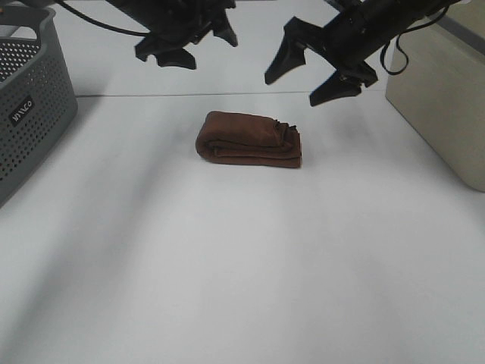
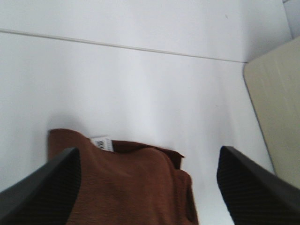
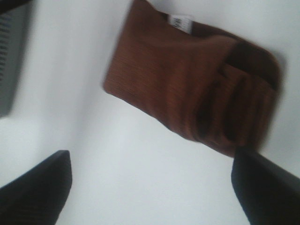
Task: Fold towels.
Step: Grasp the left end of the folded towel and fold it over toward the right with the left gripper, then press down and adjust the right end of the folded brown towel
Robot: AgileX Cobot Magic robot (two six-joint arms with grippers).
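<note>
Dark reddish-brown plush towel (image 1: 249, 139), folded into a compact bundle with a small white tag (image 2: 102, 143), lying mid-table on the white tabletop (image 1: 227, 258). Left gripper (image 1: 186, 42) and right gripper (image 1: 311, 72) hover above it, jaws spread, empty; both arms cropped. Grey perforated basket (image 1: 30, 106) and beige box (image 1: 447, 106) partly cut off.

The folded towel (image 1: 249, 139) is lying on the table (image 1: 242, 273), below and between both open grippers' fingers. The basket (image 1: 30, 98) is sitting far left, the box (image 1: 443, 98) far right.
</note>
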